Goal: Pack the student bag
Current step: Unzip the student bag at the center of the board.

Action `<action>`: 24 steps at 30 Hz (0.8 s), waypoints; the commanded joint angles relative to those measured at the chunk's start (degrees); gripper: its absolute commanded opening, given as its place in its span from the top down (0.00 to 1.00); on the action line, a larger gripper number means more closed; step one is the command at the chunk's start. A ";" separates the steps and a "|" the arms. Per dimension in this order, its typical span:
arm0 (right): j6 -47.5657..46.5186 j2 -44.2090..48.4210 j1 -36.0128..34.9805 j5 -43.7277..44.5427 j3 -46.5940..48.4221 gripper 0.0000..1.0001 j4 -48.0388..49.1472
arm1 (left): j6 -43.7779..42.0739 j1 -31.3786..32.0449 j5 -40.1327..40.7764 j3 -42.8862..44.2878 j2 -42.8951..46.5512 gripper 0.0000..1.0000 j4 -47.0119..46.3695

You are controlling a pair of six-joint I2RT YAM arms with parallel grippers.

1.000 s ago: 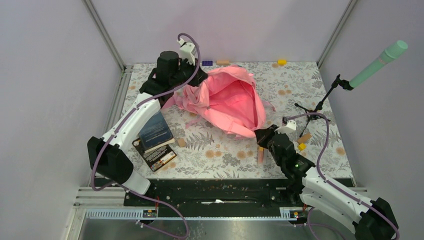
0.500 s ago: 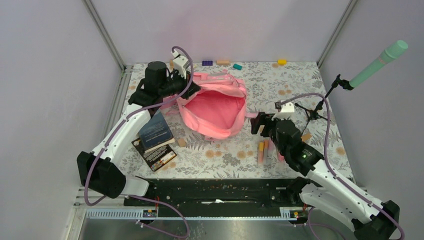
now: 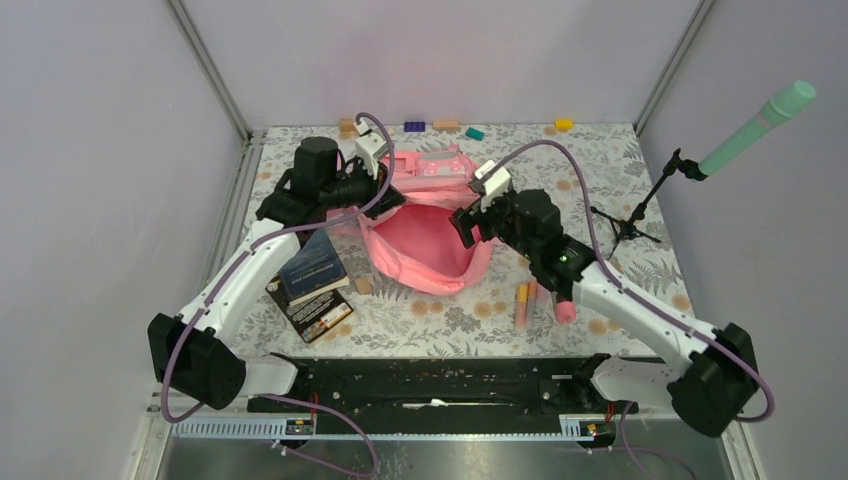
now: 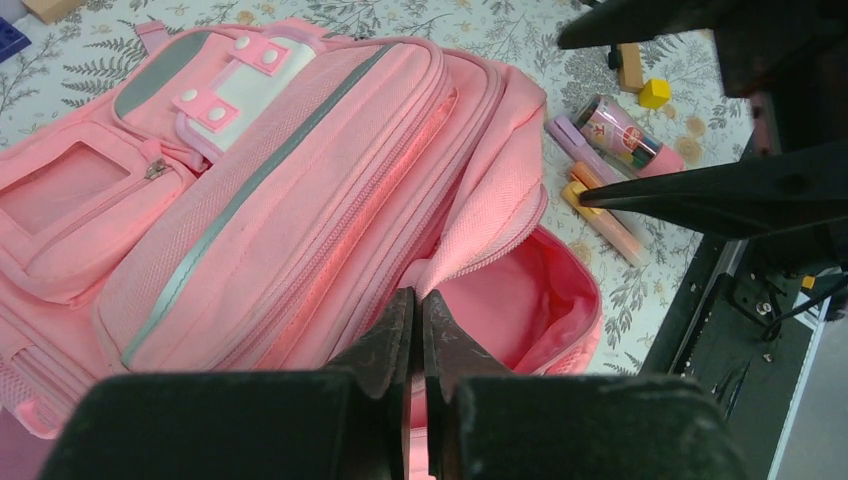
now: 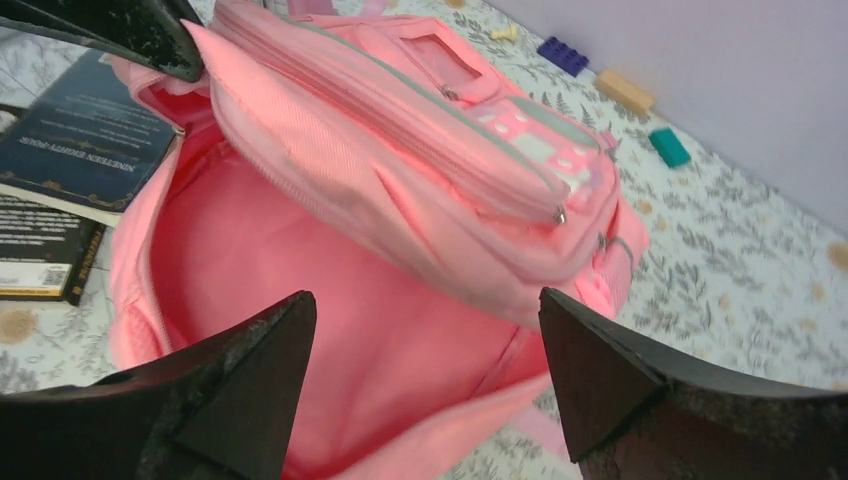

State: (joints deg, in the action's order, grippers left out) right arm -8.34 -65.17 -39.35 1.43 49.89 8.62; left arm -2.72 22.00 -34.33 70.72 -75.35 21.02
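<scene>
I am pinching the rim of the student bag [image 3: 425,255] with my left gripper [image 4: 415,300]. Its jaws are pressing together on the pink fabric right beside the zip of the main compartment. The bag is lying in the upper middle of the top view on the flowered table [image 3: 620,170]. Its front pockets are facing the top of the frame and its mouth is gaping toward the bottom. My right gripper [image 5: 422,300] is hanging over that opening with its jaws spread wide and nothing between them. In its wrist view the pink lining is filling the gap between the two fingers. Two books [image 3: 310,280] are lying stacked at centre left, just beside the bag. A few pens [image 3: 530,300] are lying right of centre, below the bag. Small blocks [image 3: 415,126] are sitting along the table's top edge.
</scene>
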 commanded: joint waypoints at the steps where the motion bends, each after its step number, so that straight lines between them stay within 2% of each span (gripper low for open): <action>1: -10.57 -7.36 0.21 -5.22 7.43 0.12 1.97 | -1.51 0.59 -4.39 1.62 3.99 1.00 -3.61; 4: -12.50 -12.87 0.18 -5.86 13.30 0.16 -3.57 | -2.33 0.59 -3.83 1.45 4.80 1.00 -3.03; 6: -12.88 -15.36 0.18 -7.34 16.19 0.26 -6.57 | -2.65 0.59 -3.60 1.37 5.16 1.00 -2.85; 7: -11.99 -15.73 0.17 -7.06 17.40 0.39 -7.57 | -2.78 0.59 -3.41 1.35 5.21 1.00 -2.68; 8: -10.79 -15.69 0.16 -6.28 17.94 0.58 -8.06 | -2.88 0.59 -3.00 1.32 5.30 1.00 -2.51; 9: -9.83 -15.20 0.23 -5.32 17.78 0.69 -8.05 | -2.91 0.59 -2.57 1.27 5.34 1.00 -2.52; 10: -8.56 -14.27 0.17 -3.93 16.98 0.89 -8.01 | -2.86 0.59 -2.17 1.08 5.41 1.00 -2.59; 11: -7.41 -13.24 0.19 -2.58 16.10 0.99 -7.96 | -2.59 0.63 -1.68 0.82 5.49 1.00 -2.95; 14: -4.76 -8.43 0.24 2.80 12.25 1.00 -6.75 | -0.36 0.83 -0.41 -0.18 5.61 1.00 -5.62; 16: -2.88 -5.41 0.16 7.30 10.49 1.00 -7.09 | 1.16 1.21 -0.22 -0.63 5.46 0.92 -7.05; 22: 1.16 -2.62 0.16 21.09 9.13 1.00 -10.50 | 4.78 3.13 2.41 -1.28 5.77 0.38 -9.30; 24: 2.28 -3.72 0.17 23.71 9.53 1.00 -11.04 | 6.10 3.43 4.22 -2.29 7.15 0.26 -9.85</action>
State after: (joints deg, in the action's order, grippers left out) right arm -11.18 -69.32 -40.07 11.05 58.39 -3.29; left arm 0.19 24.75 -33.47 69.58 -71.68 16.53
